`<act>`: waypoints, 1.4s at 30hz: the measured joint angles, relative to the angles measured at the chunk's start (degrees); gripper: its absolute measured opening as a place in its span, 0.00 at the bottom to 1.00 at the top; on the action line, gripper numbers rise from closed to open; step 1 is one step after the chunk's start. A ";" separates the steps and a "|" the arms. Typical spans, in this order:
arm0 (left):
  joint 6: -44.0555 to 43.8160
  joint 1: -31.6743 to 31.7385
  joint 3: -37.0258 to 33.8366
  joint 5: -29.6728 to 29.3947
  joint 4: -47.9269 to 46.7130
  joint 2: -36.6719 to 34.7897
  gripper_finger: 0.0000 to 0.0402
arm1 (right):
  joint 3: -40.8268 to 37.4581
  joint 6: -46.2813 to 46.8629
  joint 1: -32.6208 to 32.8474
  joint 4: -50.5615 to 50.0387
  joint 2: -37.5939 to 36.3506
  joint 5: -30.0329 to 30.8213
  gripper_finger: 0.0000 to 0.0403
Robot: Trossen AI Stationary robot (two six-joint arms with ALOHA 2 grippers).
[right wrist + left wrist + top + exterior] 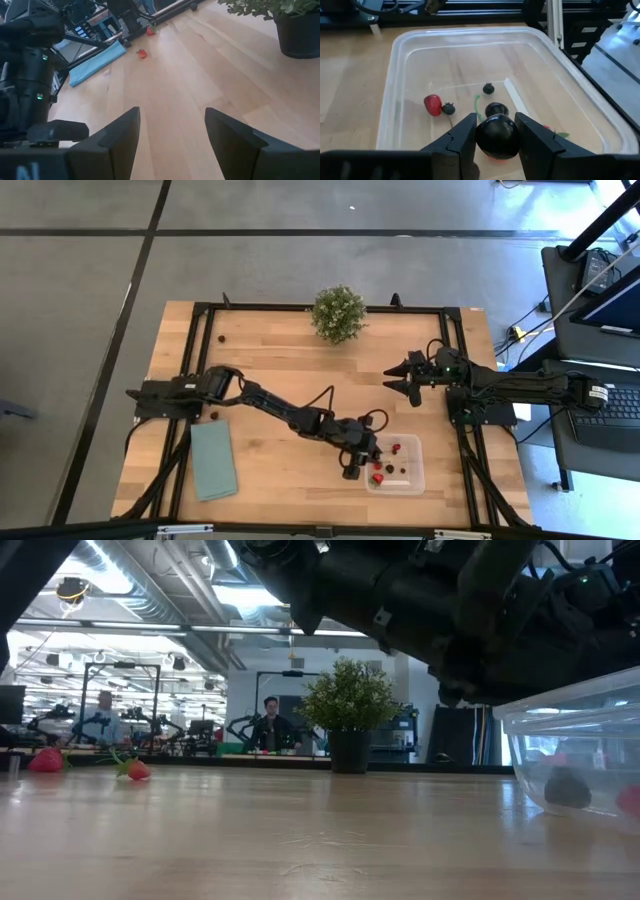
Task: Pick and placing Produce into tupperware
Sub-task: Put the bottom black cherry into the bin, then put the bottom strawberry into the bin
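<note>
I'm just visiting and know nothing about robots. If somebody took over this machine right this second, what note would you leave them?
Left pincer: over the tupperware, a dark berry between its fingers, not yet dropped.
Right pincer: open, empty, waiting over bare table near the potted plant.
Done: three red pieces and several dark ones lie in the tupperware.
Left: drop this berry, then fetch the strays, two red pieces near the teal cloth and at least one at the table's far left edge.
</note>
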 joint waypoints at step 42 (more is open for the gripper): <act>14.04 11.82 0.02 -3.92 -40.47 -30.95 0.67 | 0.01 0.27 0.02 -2.69 -0.01 -0.02 0.56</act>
